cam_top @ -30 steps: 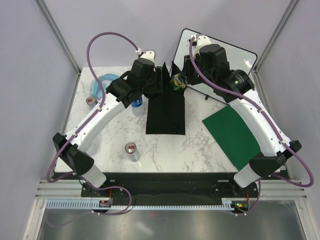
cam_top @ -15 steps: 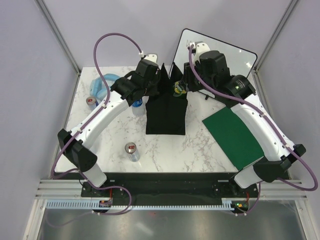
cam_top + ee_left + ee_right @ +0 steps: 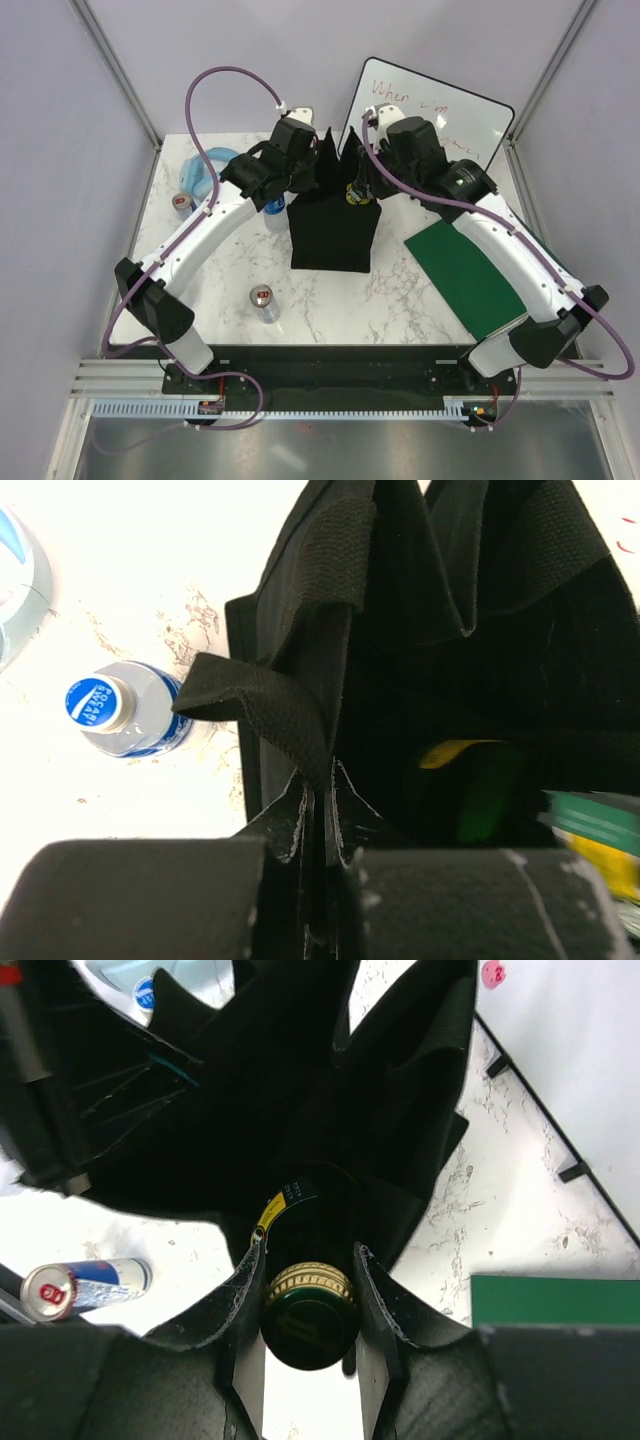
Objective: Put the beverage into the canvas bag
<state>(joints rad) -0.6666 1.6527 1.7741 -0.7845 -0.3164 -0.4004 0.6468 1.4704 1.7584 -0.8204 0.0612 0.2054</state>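
The canvas bag (image 3: 330,232) stands upright at the table's middle, black and boxy, its mouth open. My left gripper (image 3: 306,176) is shut on the bag's left strap handle (image 3: 268,702), the jaws pinched flat on the webbing at the bag's rim (image 3: 322,780). The beverage (image 3: 308,1318), a dark green bottle with a gold neck band and a yellow label, hangs neck-up in my right gripper (image 3: 308,1260), which is shut on its neck. From above, the bottle (image 3: 355,193) sits in the bag's mouth at the right rim, its lower body inside the bag (image 3: 300,1090).
A blue-capped clear bottle (image 3: 120,708) stands just left of the bag. One red-topped can (image 3: 264,302) stands near the front, another (image 3: 183,202) at far left beside a blue ring-shaped item (image 3: 197,172). A green board (image 3: 470,272) lies right of the bag, a whiteboard (image 3: 440,115) behind.
My left gripper closed on the bag's strap handle. The right arm carried the bottle down from beside the bag's back rim into its mouth.
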